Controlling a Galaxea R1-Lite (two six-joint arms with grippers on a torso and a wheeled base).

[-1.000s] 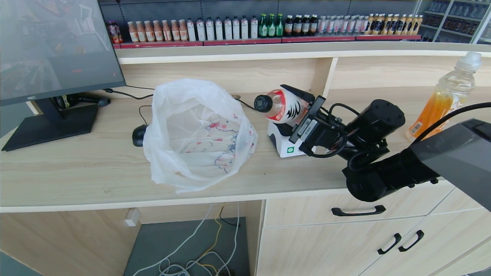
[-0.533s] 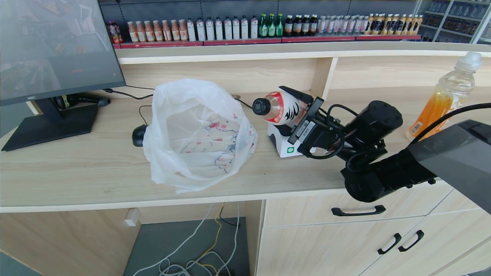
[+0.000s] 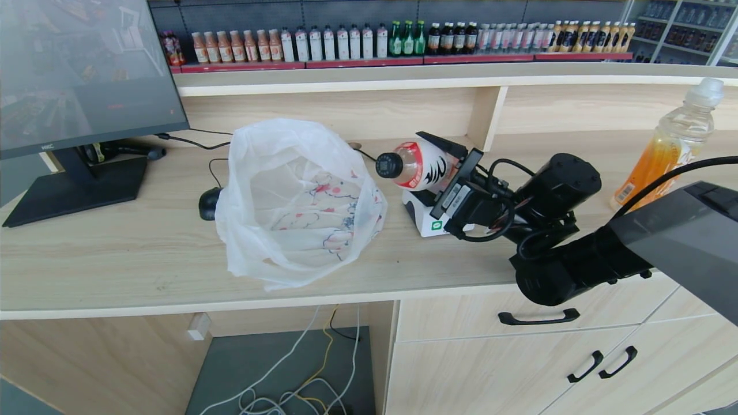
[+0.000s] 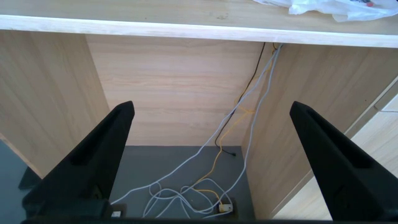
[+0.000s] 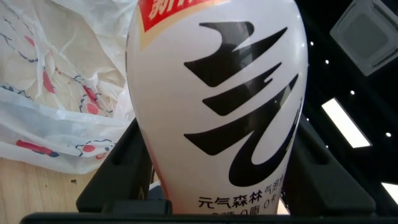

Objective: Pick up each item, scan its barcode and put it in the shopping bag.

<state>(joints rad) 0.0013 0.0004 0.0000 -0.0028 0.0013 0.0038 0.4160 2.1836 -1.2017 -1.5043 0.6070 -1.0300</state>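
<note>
Held bottle (image 3: pixel 424 163) sideways between closed right fingers (image 3: pixel 439 142), cap toward shopping bag (image 3: pixel 288 202) at 9 o'clock, over scanner (image 3: pixel 425 218). Had left fingers (image 4: pixel 93 168) spread wide, empty, in front of desk (image 4: pixel 186 26) edge.

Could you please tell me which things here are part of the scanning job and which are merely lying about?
Job: white bottle in the right gripper; scanner box; shopping bag; orange drink bottle, probably next.
Lying about: monitor; computer mouse; shelved bottles behind; cables under the counter.

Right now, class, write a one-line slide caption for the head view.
Right gripper holds a white drink bottle sideways over the scanner, beside the open shopping bag.
</note>
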